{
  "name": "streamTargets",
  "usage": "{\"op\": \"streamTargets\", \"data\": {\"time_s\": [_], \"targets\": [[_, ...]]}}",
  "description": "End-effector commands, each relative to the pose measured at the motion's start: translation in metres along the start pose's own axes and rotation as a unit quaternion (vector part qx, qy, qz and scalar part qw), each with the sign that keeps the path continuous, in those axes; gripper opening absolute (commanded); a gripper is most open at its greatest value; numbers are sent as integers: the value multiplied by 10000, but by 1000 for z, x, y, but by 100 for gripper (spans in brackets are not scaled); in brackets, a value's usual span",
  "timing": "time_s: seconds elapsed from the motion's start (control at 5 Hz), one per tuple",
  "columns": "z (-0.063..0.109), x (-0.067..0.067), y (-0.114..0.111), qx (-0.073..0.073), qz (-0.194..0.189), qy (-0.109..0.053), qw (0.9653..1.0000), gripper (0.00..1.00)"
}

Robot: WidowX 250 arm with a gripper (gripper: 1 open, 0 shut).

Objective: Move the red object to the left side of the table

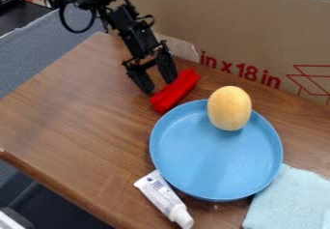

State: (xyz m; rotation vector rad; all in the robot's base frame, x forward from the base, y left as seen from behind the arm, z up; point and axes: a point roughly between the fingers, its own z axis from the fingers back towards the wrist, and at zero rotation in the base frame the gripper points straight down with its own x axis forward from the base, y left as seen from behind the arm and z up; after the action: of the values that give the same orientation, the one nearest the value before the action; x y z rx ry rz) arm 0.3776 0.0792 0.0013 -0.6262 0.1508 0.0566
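The red object point(176, 90), a small red block, lies slanted on the wooden table point(65, 127), close to the far-left rim of the blue plate. My gripper point(152, 75) is low over the table just left of it, pointing down, with its black fingers point(137, 77) spread open. The right finger sits against or just beside the block's upper left side. Nothing is between the fingers.
A blue plate point(194, 170) holds a tan egg-shaped object point(230, 107). A white tube point(164, 200) lies at the front edge and a light blue cloth point(291, 204) at the front right. A cardboard box point(258, 40) walls the back.
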Motion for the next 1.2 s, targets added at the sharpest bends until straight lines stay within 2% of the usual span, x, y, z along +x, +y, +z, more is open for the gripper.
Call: {"op": "streamTargets", "data": {"time_s": [0.0,0.2,0.4,0.6,0.8,1.0], "targets": [[35,-2,-24,83,-221,-369,9990,0],[33,3,-36,78,-169,-347,9992,0],[39,-6,-39,111,-113,-351,9993,0],[51,-6,-41,256,-120,-420,9987,0],[42,-8,-46,349,-39,-454,9984,0],[39,-2,-50,483,2,-436,9979,0]]}}
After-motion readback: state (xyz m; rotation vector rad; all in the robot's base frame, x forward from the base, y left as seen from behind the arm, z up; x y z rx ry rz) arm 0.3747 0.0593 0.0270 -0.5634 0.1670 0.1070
